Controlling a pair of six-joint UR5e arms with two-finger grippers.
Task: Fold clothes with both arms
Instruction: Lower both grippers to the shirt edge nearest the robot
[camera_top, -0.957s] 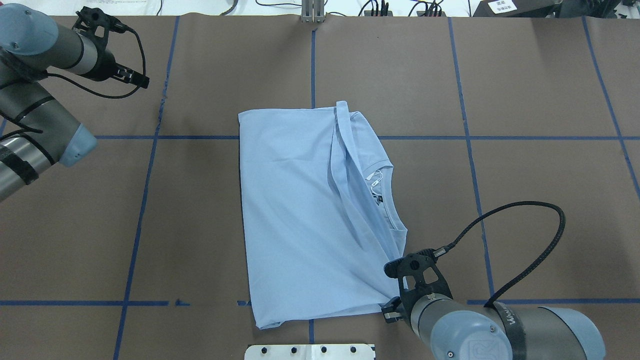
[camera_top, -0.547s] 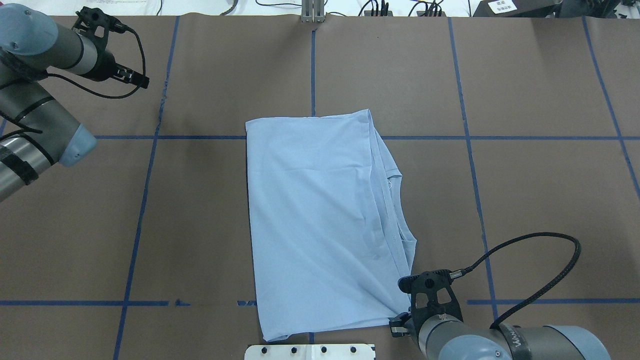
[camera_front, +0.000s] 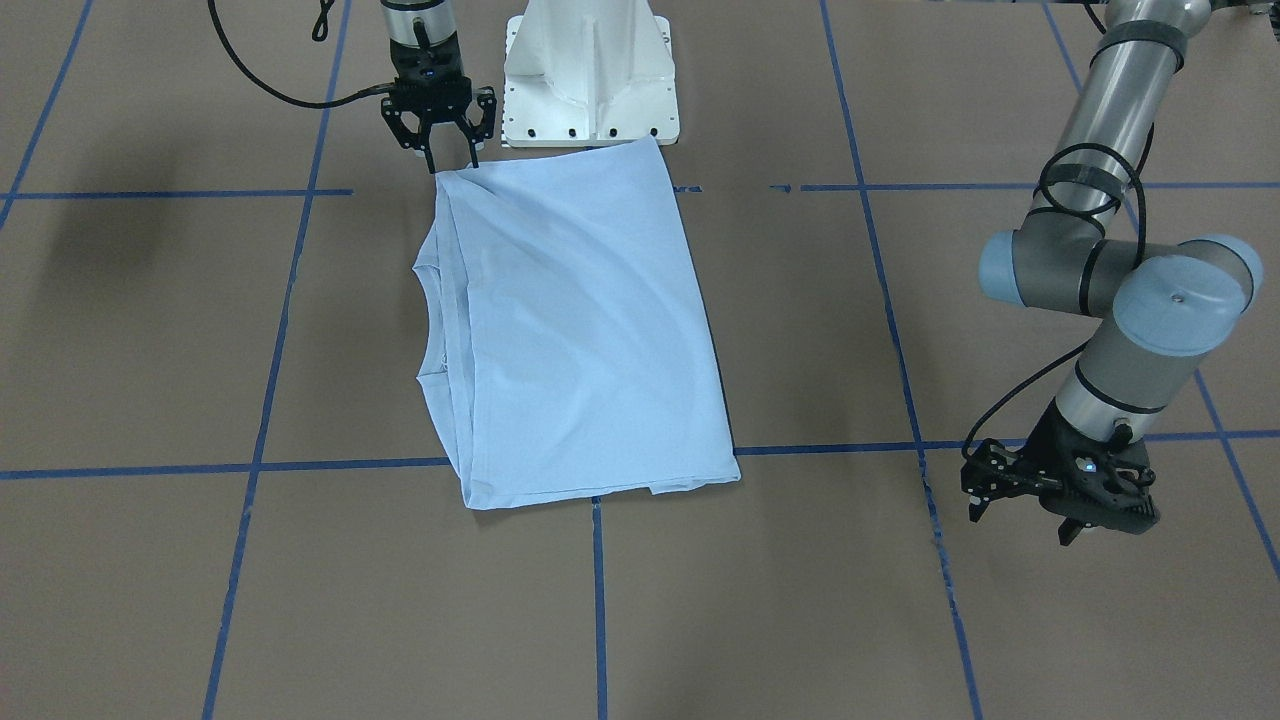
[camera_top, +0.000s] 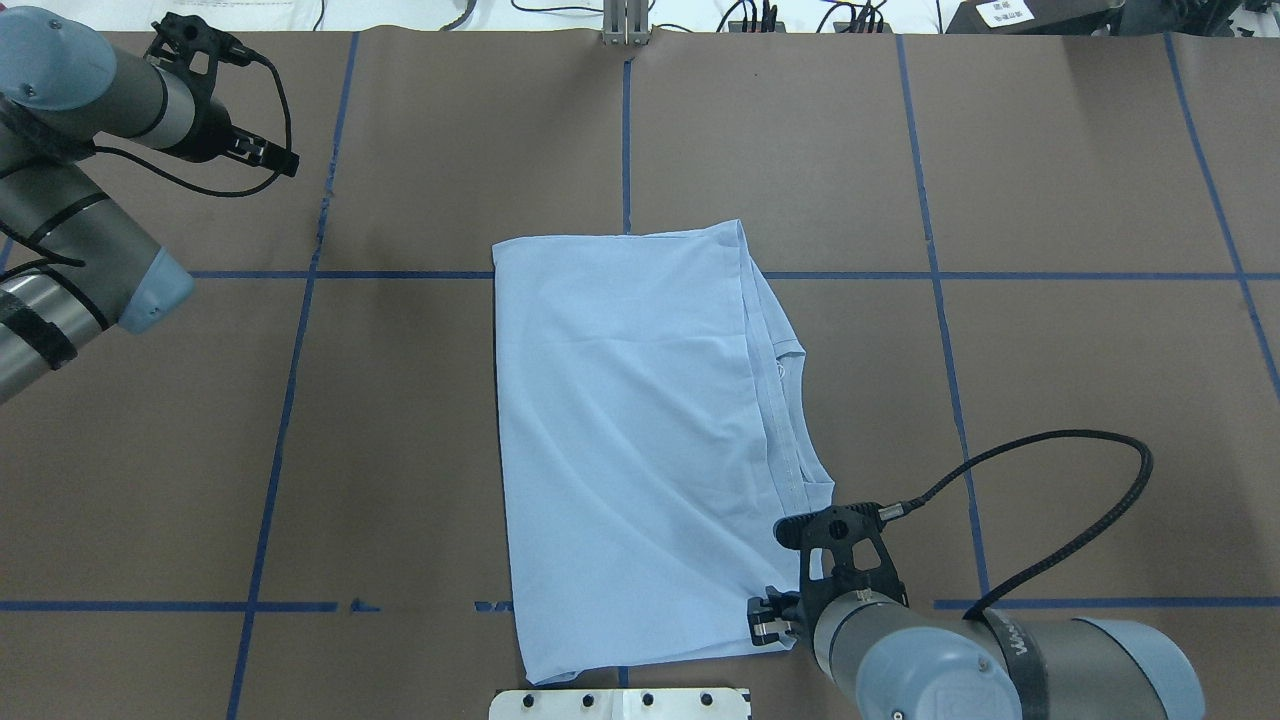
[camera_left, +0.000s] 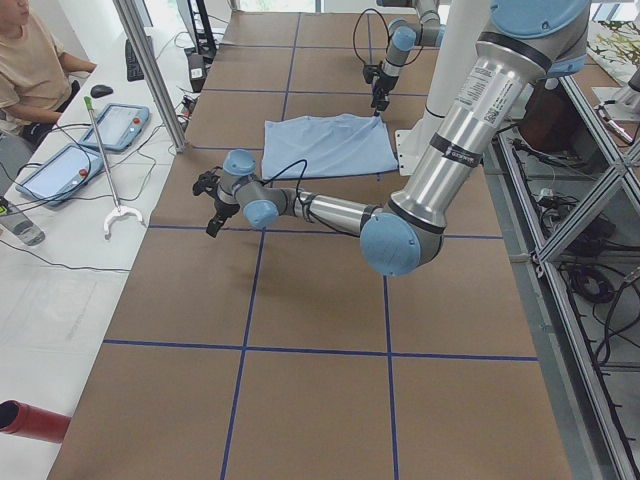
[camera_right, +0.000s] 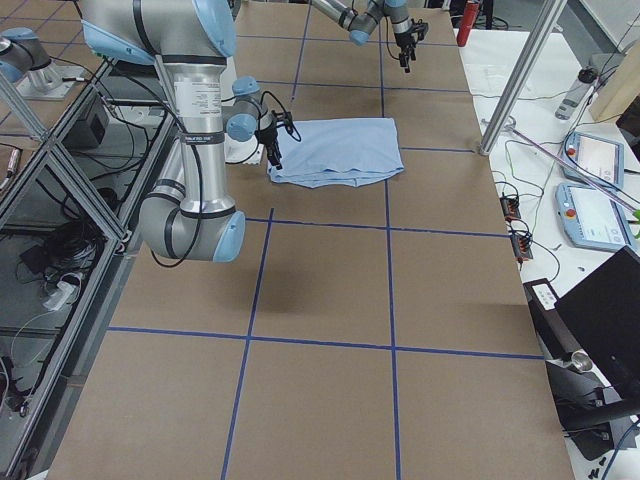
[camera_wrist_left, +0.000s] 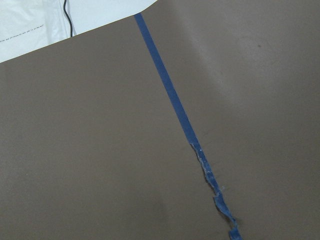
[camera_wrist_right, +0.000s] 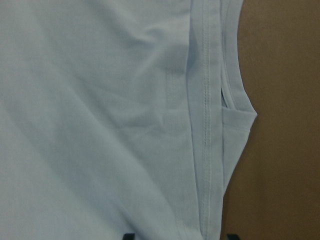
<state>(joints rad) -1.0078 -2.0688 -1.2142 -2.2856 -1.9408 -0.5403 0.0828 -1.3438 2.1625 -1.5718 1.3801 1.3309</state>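
At the centre of the overhead view, the light blue T-shirt (camera_top: 630, 430) lies folded flat on the brown surface (camera_top: 1050, 180), its neckline along its right edge. At lower right, the right gripper (camera_front: 452, 160) hovers at the shirt's bottom right corner, jaws spread, grasping nothing. At upper left, the left gripper (camera_front: 1015, 500) hangs well apart from the shirt, near a blue tape line (camera_wrist_left: 170, 90), also released and empty.

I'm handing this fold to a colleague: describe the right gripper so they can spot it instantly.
On the brown, blue-taped table lies a folded light blue T-shirt. At its corner beside the white pedestal base stands the black two-finger right gripper, jaws open at the fabric's edge. The left gripper, its twin, hangs over bare table far from the cloth.
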